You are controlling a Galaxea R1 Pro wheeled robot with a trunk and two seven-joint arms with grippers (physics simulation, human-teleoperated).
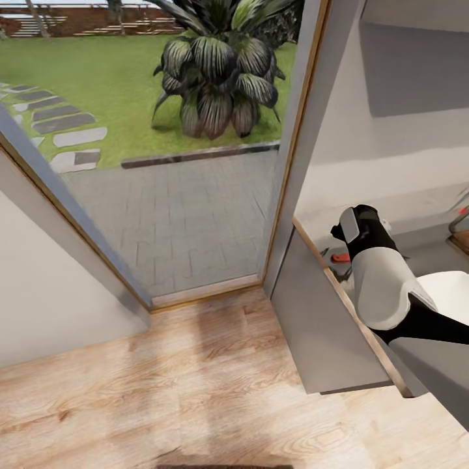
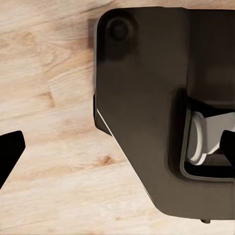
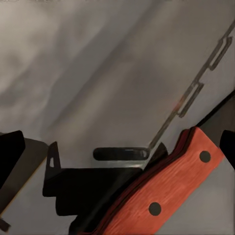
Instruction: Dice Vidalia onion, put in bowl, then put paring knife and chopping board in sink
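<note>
The paring knife (image 3: 166,193), with a red riveted handle and dark blade, lies on the grey countertop (image 3: 98,73). My right gripper (image 3: 117,152) is open just above it, one finger on each side of the knife. In the head view my right arm (image 1: 381,286) reaches over the countertop (image 1: 430,257), and the red handle (image 1: 339,257) shows beyond the wrist. The white bowl (image 1: 449,286) sits beside the arm, with a brown corner of the chopping board (image 1: 461,241) behind it. My left gripper (image 2: 117,147) hangs open over the wooden floor. The Vidalia onion and the sink basin are out of view.
A glass door (image 1: 163,163) with a grey frame (image 1: 299,130) looks onto a paved patio, a lawn and a large plant. The counter's end panel (image 1: 319,326) stands on the wooden floor (image 1: 163,391). My dark base (image 2: 147,98) is below the left gripper.
</note>
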